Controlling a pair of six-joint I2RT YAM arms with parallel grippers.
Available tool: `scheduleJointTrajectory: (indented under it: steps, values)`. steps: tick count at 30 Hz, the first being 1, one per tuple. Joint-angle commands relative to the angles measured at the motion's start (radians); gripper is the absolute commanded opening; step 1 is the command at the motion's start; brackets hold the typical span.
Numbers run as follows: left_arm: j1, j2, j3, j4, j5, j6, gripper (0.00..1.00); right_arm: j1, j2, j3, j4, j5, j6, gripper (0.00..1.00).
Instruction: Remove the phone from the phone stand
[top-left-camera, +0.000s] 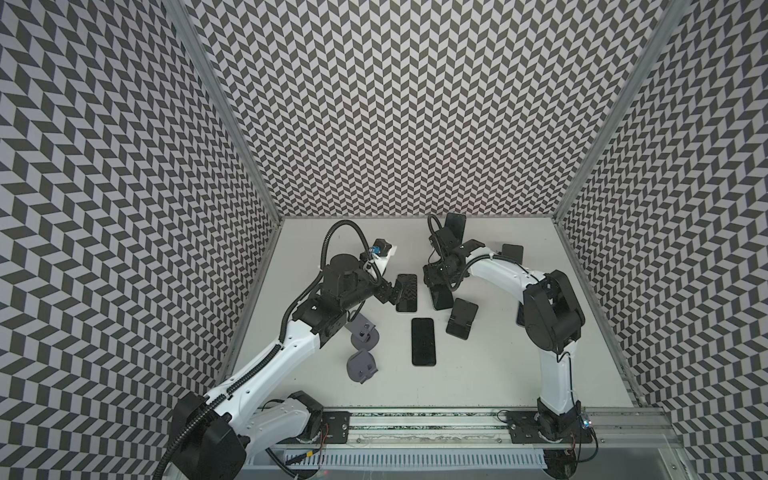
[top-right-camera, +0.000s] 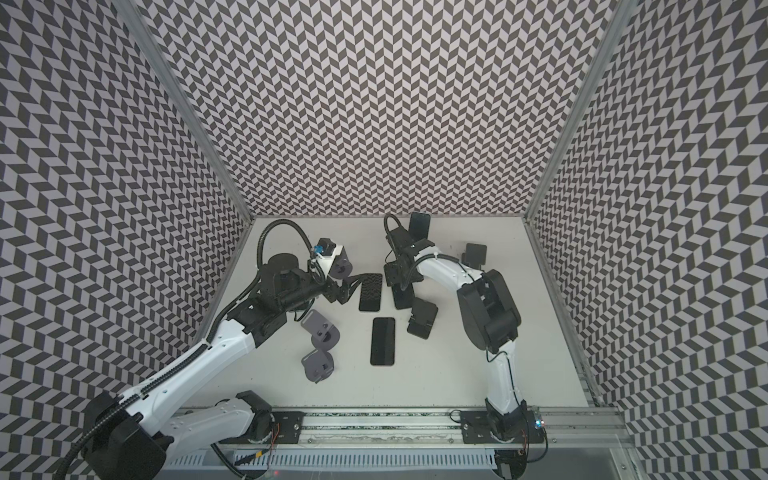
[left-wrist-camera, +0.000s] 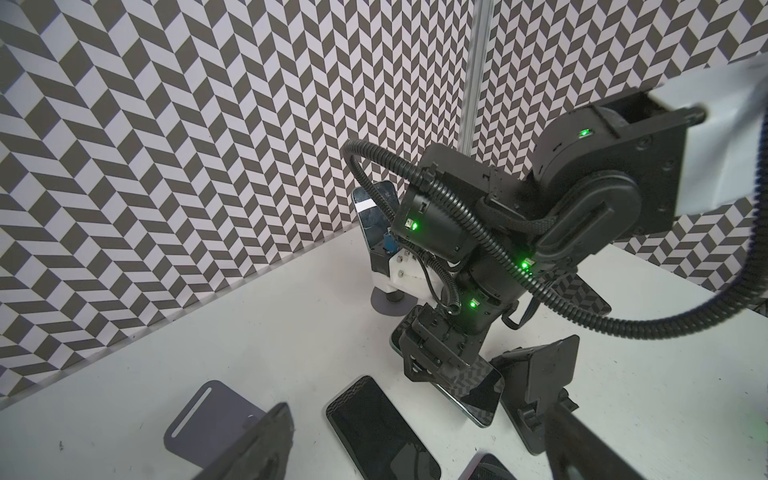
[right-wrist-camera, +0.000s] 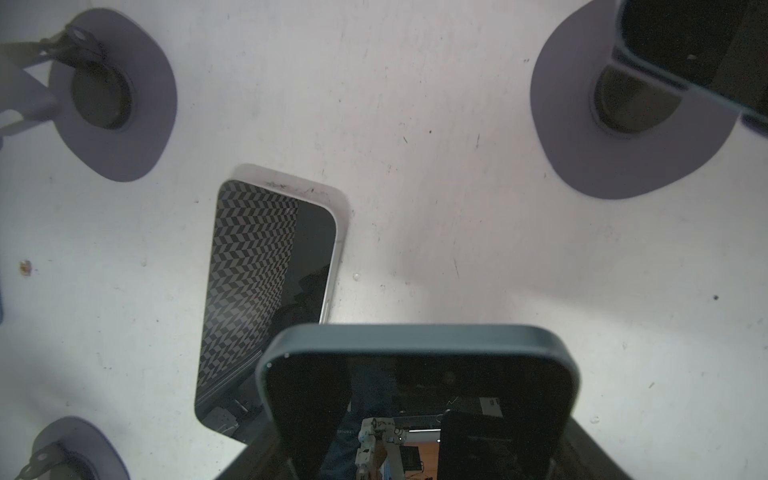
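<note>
left end effector (top-left-camera: 390, 293) wide open, empty | right end effector (right-wrist-camera: 401, 432) clamped on phone (right-wrist-camera: 415, 345) | flat phone (right-wrist-camera: 266, 291), grey stand (right-wrist-camera: 561, 124) beside

The place is a robotics lab test cell. It is a boxed enclosure with chevron-patterned walls (top-left-camera: 415, 104) framed by bare aluminium posts (top-left-camera: 224, 108). Two white-and-black robot arms (top-left-camera: 266, 365) are bolted to a metal rail (top-left-camera: 415, 419) at the edge of a scuffed white tabletop (top-left-camera: 490, 365). Several phones (top-left-camera: 423, 341) and phone stands (top-left-camera: 363, 365) lie spread across it.
</note>
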Motion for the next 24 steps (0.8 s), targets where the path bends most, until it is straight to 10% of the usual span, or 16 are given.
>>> scheduleJointTrajectory:
  steps: [1,24]
  values:
    - [0.010,-0.007,0.006,0.002,-0.004,0.017,0.94,0.007,0.029,0.055,-0.001,-0.002,-0.011,0.62]
    - [0.016,-0.010,-0.012,0.012,0.003,0.013,0.94,0.006,0.125,0.082,-0.010,0.016,-0.018,0.68]
